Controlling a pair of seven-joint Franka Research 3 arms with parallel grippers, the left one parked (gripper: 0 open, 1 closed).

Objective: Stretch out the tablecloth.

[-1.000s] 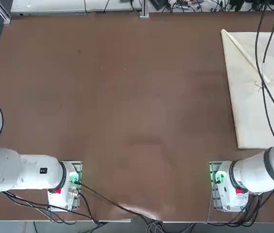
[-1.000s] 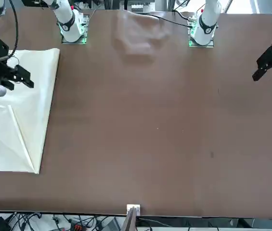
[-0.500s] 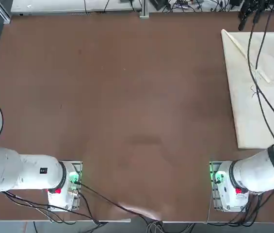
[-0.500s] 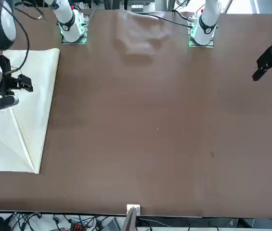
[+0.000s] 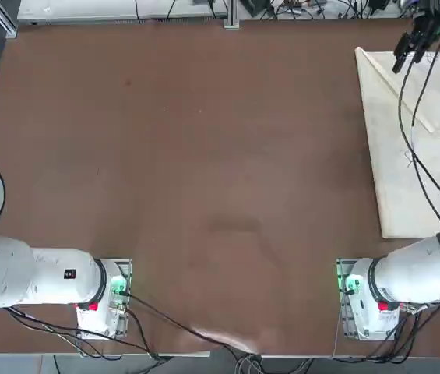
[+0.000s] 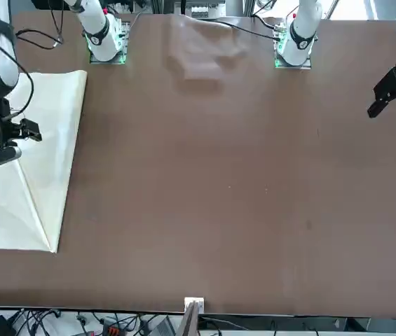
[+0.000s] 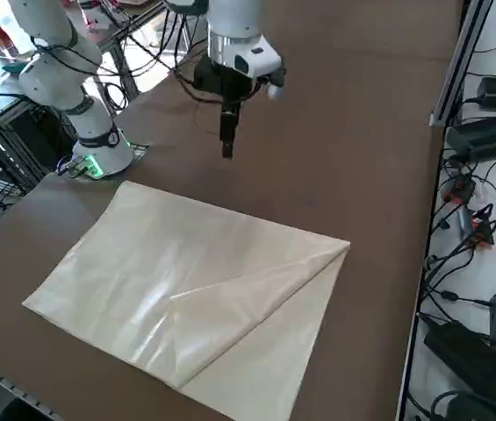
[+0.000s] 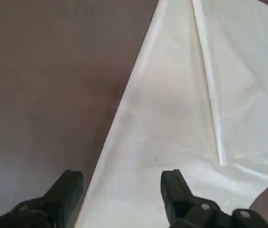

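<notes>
Cream folded tablecloth (image 7: pixel 195 289) lies flat beneath the open right gripper (image 8: pixel 122 192).

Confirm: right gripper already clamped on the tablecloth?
No. In the wrist view the right gripper has its jaws open and empty above the tablecloth, which lies folded on the table.

White, rounded arm segments with dark joint bands, green-lit base ring with red accents, trailing black cables, black two-part fingers (image 8: pixel 174 190) on right gripper (image 8: pixel 119 199).
</notes>
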